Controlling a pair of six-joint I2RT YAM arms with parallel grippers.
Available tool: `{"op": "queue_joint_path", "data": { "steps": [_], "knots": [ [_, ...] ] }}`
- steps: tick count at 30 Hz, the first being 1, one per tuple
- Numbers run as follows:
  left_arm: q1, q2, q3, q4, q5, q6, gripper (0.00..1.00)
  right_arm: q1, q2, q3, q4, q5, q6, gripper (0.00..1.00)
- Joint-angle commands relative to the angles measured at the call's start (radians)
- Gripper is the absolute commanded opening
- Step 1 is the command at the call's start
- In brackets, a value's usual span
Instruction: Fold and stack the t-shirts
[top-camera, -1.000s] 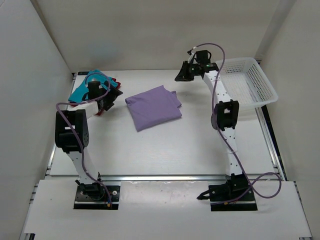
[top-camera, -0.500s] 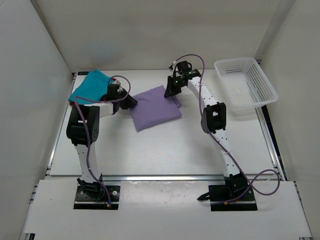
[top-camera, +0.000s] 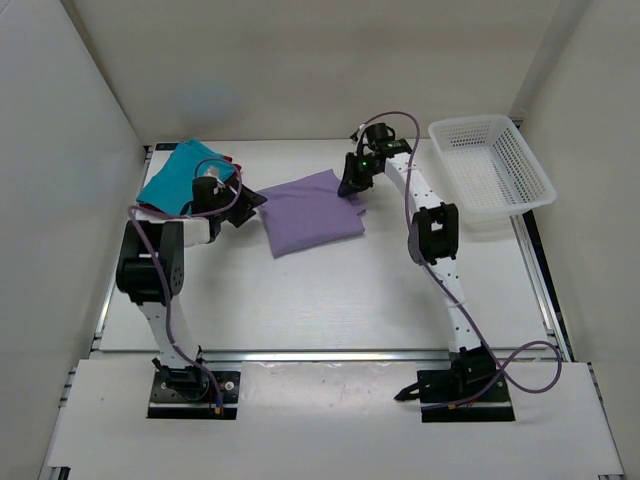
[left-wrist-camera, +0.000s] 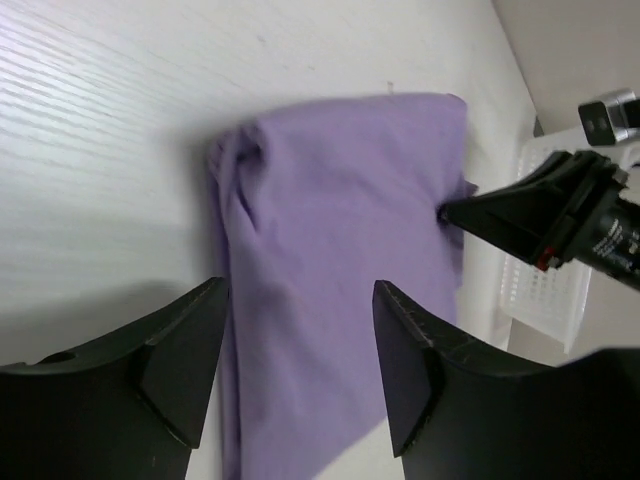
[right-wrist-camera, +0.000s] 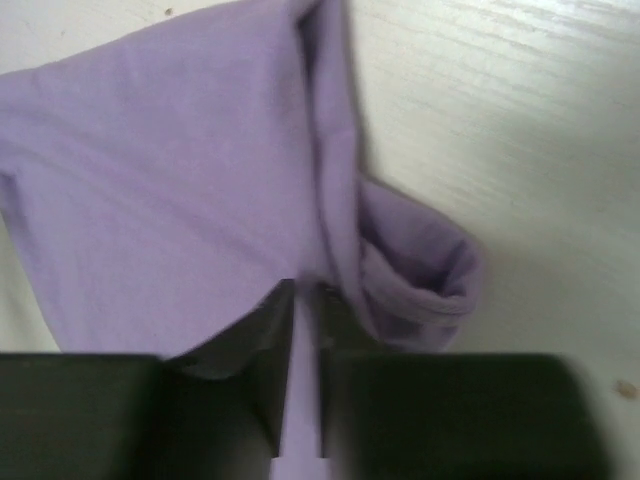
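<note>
Top external view: lavender t-shirt (top-camera: 312, 213) lies folded into a rough rectangle on the table (top-camera: 330, 290), in the far half and about mid-width, set at a slant. Teal t-shirt (top-camera: 180, 172) sits at the far left corner w/ a sliver of dark red t-shirt (top-camera: 229, 161) poking out at its far edge. White mesh basket (top-camera: 545, 190) is at the far right corner, well apart from the shirts. L gripper (top-camera: 250, 200) is at the lavender shirt's left end, R gripper (top-camera: 352, 185) at its far right corner; both arms reach in from opposite sides. Left wrist view: L gripper (left-wrist-camera: 298, 290) is released, fingers wide apart and low over the table, w/ the lavender t-shirt (left-wrist-camera: 340, 200) showing btwn them; can't tell whether either finger touches the cloth. The shirt's near end is bunched into soft ridges. R gripper (left-wrist-camera: 445, 210) shows across the shirt, tip right at the fabric edge, basket (left-wrist-camera: 545, 290) behind it. Right wrist view: R gripper (right-wrist-camera: 300, 300) is clenched, a thin strip of lavender t-shirt (right-wrist-camera: 180, 150) pinched btwn the fingers. Just right of the grip a rolled sleeve or hem curls open on the table (right-wrist-camera: 520, 120).
</note>
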Motion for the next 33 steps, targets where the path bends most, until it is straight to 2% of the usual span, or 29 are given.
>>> {"op": "queue_joint_path", "data": {
  "steps": [1, 3, 6, 11, 17, 19, 20, 21, 23, 24, 26, 27, 28, 30, 31, 32, 33],
  "knots": [
    [-0.029, -0.183, -0.048, 0.005, -0.023, 0.068, 0.7, 0.006, -0.175, -0.008, -0.002, 0.044, -0.017, 0.17],
    [-0.041, -0.249, -0.094, -0.061, -0.116, 0.105, 0.67, 0.017, -0.248, -0.014, -0.011, 0.05, -0.031, 0.32],
    [-0.056, -0.283, -0.145, -0.118, -0.176, 0.153, 0.7, 0.029, -0.363, -0.034, -0.03, 0.061, -0.042, 0.41],
    [-0.067, -0.248, -0.173, -0.133, -0.161, 0.178, 0.75, 0.057, -0.592, -0.079, -0.06, 0.108, -0.068, 0.5],
    [-0.081, -0.137, -0.134, -0.123, -0.115, 0.166, 0.79, 0.16, -0.834, -0.193, -0.074, 0.266, -0.105, 0.57],
    [-0.101, -0.085, -0.116, -0.124, -0.1, 0.164, 0.8, 0.221, -0.915, -0.343, -0.016, 0.343, -0.114, 0.58],
    [-0.104, -0.077, -0.107, -0.129, -0.103, 0.161, 0.83, 0.239, -0.984, -0.476, 0.011, 0.381, -0.102, 0.58],
    [-0.119, -0.061, -0.102, -0.133, -0.11, 0.156, 0.84, 0.255, -1.028, -0.558, 0.116, 0.404, -0.092, 0.59],
    [-0.145, -0.041, -0.096, -0.117, -0.138, 0.156, 0.86, 0.241, -1.248, -0.952, 0.33, 0.388, -0.006, 0.65],
    [-0.159, -0.033, -0.082, -0.123, -0.142, 0.162, 0.86, 0.229, -1.355, -1.049, 0.481, 0.353, 0.024, 0.67],
    [-0.194, 0.019, -0.053, -0.129, -0.142, 0.152, 0.83, 0.163, -1.487, -1.372, 0.728, 0.276, 0.146, 0.73],
    [-0.199, 0.036, -0.038, -0.126, -0.126, 0.139, 0.81, 0.128, -1.554, -1.493, 0.777, 0.236, 0.199, 0.74],
    [-0.21, 0.053, -0.033, -0.115, -0.121, 0.126, 0.81, 0.112, -1.575, -1.531, 0.835, 0.204, 0.217, 0.76],
    [-0.227, 0.093, 0.017, -0.1, -0.104, 0.101, 0.76, 0.082, -1.666, -1.685, 0.886, 0.176, 0.253, 0.78],
    [-0.233, 0.119, 0.034, -0.103, -0.101, 0.096, 0.64, 0.06, -1.684, -1.718, 0.912, 0.155, 0.262, 0.78],
    [-0.248, 0.142, 0.077, -0.115, -0.095, 0.087, 0.41, 0.04, -1.729, -1.79, 0.929, 0.124, 0.27, 0.78],
    [-0.254, 0.154, 0.13, -0.13, -0.095, 0.084, 0.3, 0.034, -1.773, -1.833, 0.958, 0.112, 0.279, 0.78]
  ]
}}
